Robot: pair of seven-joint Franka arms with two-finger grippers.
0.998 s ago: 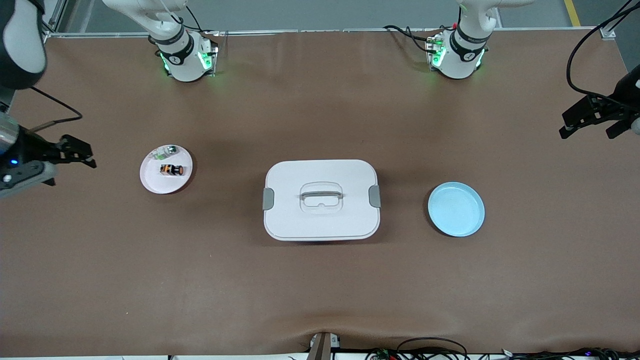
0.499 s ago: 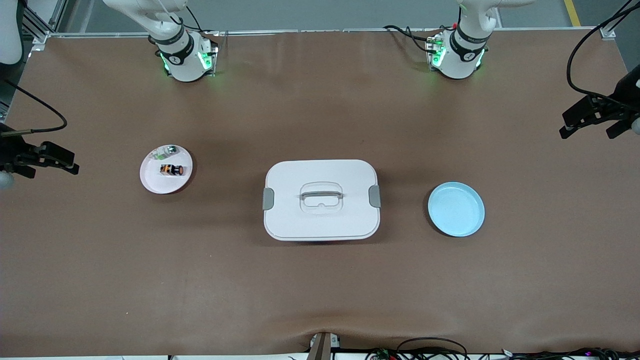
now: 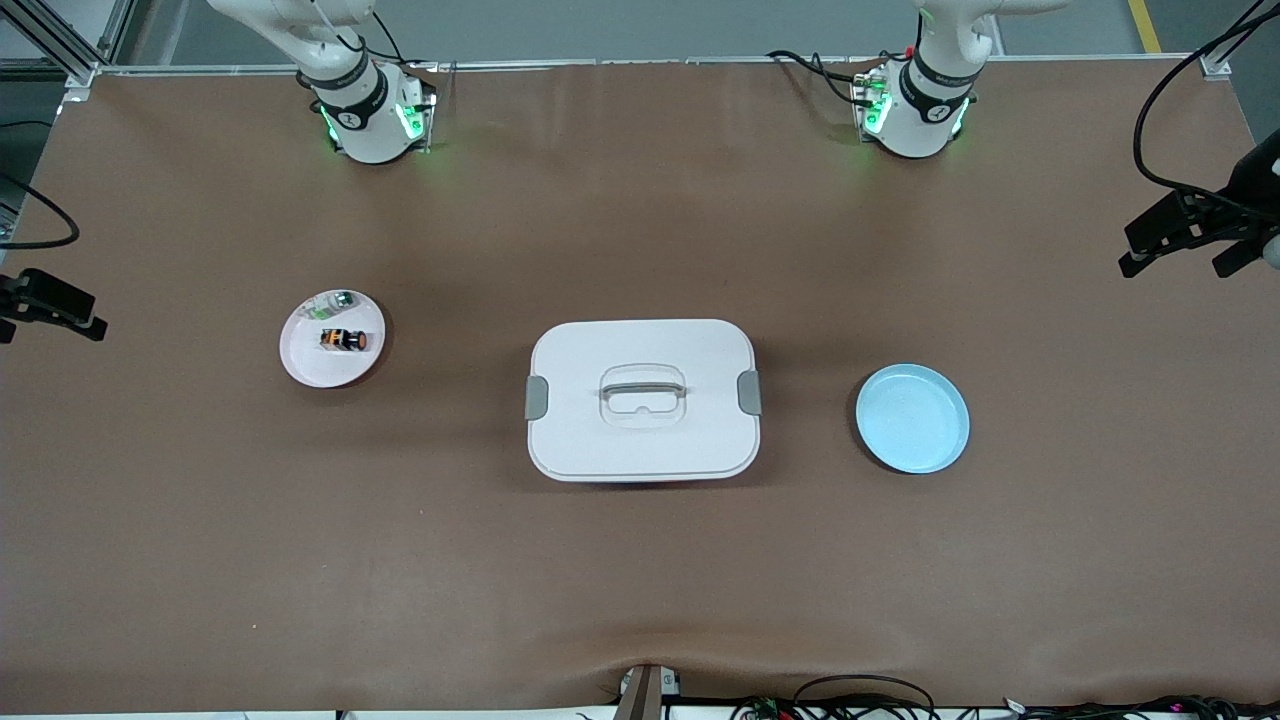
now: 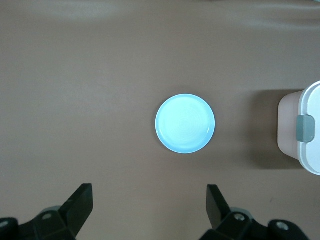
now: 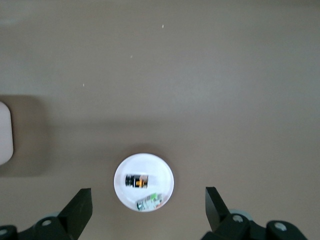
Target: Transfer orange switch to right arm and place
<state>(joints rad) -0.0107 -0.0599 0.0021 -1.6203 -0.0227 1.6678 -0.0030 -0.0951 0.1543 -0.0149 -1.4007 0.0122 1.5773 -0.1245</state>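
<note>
Orange switch (image 3: 343,340) lies on the small white plate (image 3: 300,360) toward the right arm's end of the table (image 3: 640,560), with the white lidded box (image 3: 642,400) between that plate and the light blue plate (image 3: 912,418) at the left arm's end. The right tool (image 3: 40,300) hangs at the table's edge on the switch's own side, its jaws spread wide and empty; the left tool (image 3: 1185,245) hangs over the opposite edge, jaws likewise apart and holding nothing. So the switch sits well apart from both, yet far closer to the right arm than to the left, which would have to reach across past the box. The switch (image 5: 136,180) is a tiny black blocky part with orange markings and a round orange end; its long axis runs along the table's length, the button end pointing toward the box. Just beside it on the same plate, farther from the front camera, rests a small white, green and silver part (image 3: 335,300).
</note>
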